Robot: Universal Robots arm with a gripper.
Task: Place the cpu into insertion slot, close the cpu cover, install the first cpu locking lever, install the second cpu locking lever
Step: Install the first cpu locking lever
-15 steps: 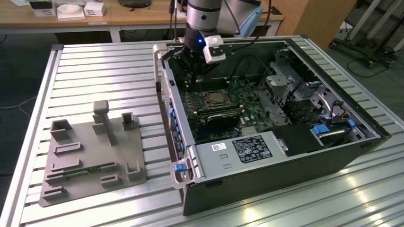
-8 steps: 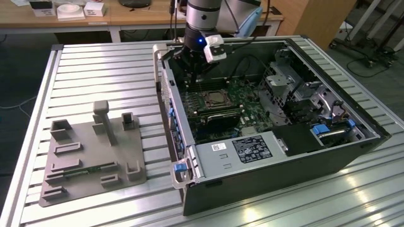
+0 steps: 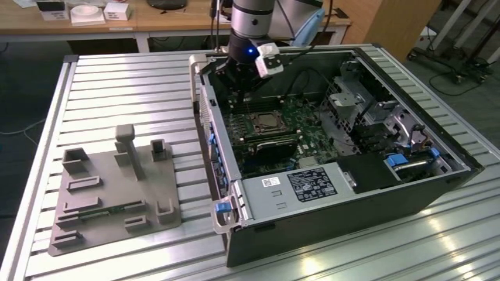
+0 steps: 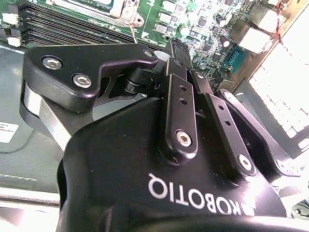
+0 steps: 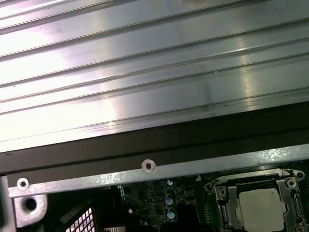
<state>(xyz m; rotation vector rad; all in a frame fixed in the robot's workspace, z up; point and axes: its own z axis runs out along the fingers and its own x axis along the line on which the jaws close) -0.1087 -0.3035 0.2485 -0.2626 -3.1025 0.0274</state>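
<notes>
In the exterior view we see the gripper low inside the open computer case, at its far end, over the green motherboard. The cpu lies in the insertion slot near the gripper, apart from it, with the cpu cover down around it. A grey fixture stands on the slatted table on the exterior view's left. In the second wrist view the gripper hangs above the motherboard beside the black memory slots; it is closed. In the first wrist view the cpu sits in the insertion slot, the cpu cover lying flat round its silvery top, just inside the case wall.
</notes>
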